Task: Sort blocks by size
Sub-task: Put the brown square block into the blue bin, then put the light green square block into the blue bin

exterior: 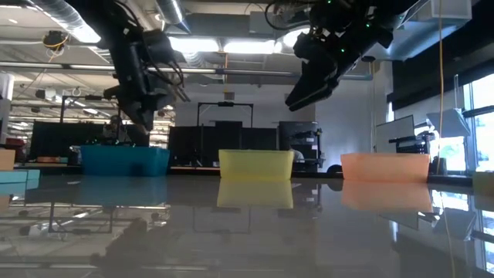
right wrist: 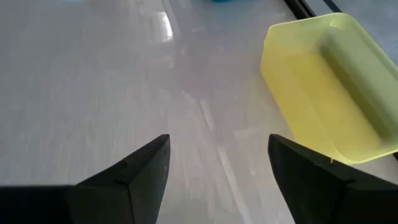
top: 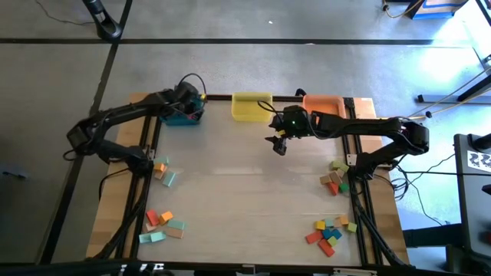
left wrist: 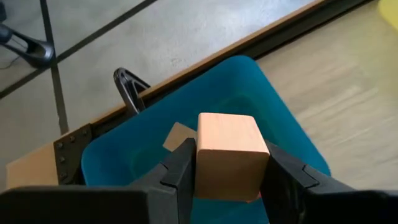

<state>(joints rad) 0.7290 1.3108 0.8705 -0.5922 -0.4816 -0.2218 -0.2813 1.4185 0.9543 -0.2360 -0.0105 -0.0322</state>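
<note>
My left gripper (top: 192,104) hangs over the blue bin (left wrist: 283,127) at the table's far left, shut on a tan cube (left wrist: 227,152). A second tan block (left wrist: 178,135) lies inside that bin. My right gripper (right wrist: 217,168) stands open and holds nothing. It hangs above bare tabletop just in front of the yellow bin (right wrist: 323,81). Loose blocks lie in small heaps on the table: two on the left (top: 162,171) (top: 161,226) and two on the right (top: 335,177) (top: 330,232). My left gripper pinches the tan cube by two opposite side faces (left wrist: 203,163) between its two fingers (left wrist: 180,177). The fingers slant downward toward the table's far edge. The cube is lifted clear, above the blue bin's open top.
The blue bin (top: 184,116), yellow bin (top: 252,106) and orange bin (top: 322,103) stand in a row along the far edge. Dark frame rails run along both sides of the table. The middle of the tabletop (top: 245,192) is bare.
</note>
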